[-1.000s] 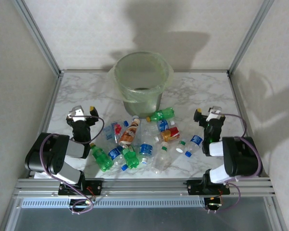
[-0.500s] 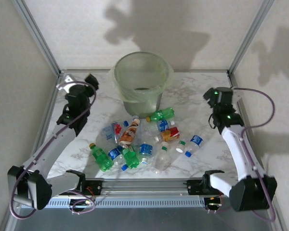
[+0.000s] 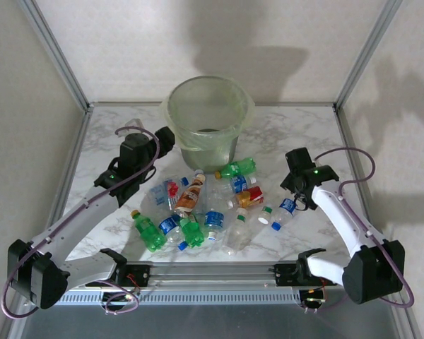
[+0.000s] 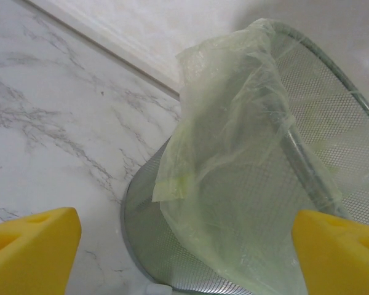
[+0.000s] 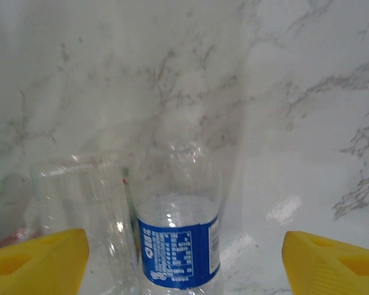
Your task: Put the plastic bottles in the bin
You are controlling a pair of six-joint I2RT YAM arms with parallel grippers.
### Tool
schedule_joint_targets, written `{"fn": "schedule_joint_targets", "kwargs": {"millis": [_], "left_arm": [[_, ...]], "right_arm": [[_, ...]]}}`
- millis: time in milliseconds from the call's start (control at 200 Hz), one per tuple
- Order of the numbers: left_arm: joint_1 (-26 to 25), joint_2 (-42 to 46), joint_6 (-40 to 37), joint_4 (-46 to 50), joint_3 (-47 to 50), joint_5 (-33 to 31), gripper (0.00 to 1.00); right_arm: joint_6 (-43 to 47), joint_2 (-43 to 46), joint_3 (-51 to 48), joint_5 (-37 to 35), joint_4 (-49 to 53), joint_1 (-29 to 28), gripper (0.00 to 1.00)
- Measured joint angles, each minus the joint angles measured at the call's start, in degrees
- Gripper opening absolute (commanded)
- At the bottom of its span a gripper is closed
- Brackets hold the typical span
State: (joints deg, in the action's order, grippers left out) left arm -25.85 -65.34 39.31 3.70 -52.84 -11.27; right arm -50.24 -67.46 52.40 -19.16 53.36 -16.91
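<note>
The bin (image 3: 210, 116) stands at 12 o'clock on the table (image 3: 304, 127). The bottles (image 3: 205, 205) lie in a loose heap just at its 6 o'clock, none of them held.

The left gripper (image 4: 184, 258) hangs near the bin's 8 o'clock, apart from its wall. In the left wrist view its yellow fingertips (image 4: 31, 252) sit at the two lower corners, jaws spread wide with nothing between them. Beyond them are the bin's mesh side and the liner (image 4: 234, 153) draped over the rim.

The right gripper (image 5: 184, 258) hangs at the heap's 3 o'clock edge. Its jaws are also well apart, with the fingertips (image 5: 40, 258) at the lower corners of the right wrist view. They grip nothing. A blue-label bottle (image 5: 178, 246) lies on the marble below, midway between the tips and touched by neither. A clear bottle (image 5: 80, 209) lies just beside it at its 9 o'clock.
</note>
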Motion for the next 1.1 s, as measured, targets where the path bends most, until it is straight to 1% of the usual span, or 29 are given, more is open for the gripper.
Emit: {"fn": "schedule_joint_targets", "kwargs": {"millis": [200,380,621,816,981,1096], "left_arm": [[0.00,0.00,0.87,0.00,0.00,1.03,0.85],[0.00,0.00,1.38,-0.02,0.02,1.53,0.84],[0.00,0.00,1.97,-0.09,0.02,2.73,0.83],[0.00,0.00,2.82,-0.55,0.02,3.02,0.83],[0.00,0.00,3.19,-0.94,0.04,3.43,0.83],[0.00,0.00,3.52,-1.09,0.04,3.85,0.82]], "right_arm": [[-0.02,-1.79,-3.87,2.84,-0.94,-0.94,0.82],[-0.15,-3.08,-6.27,3.85,-2.67,-0.94,0.82],[-0.15,-6.03,-8.02,4.20,-5.81,-0.90,0.83],[-0.02,-8.90,-9.35,4.22,-8.92,0.26,0.82],[0.94,-10.73,-10.64,4.26,-11.45,2.32,0.77],[1.84,-10.78,-11.34,4.26,-12.61,3.91,0.71]]}}
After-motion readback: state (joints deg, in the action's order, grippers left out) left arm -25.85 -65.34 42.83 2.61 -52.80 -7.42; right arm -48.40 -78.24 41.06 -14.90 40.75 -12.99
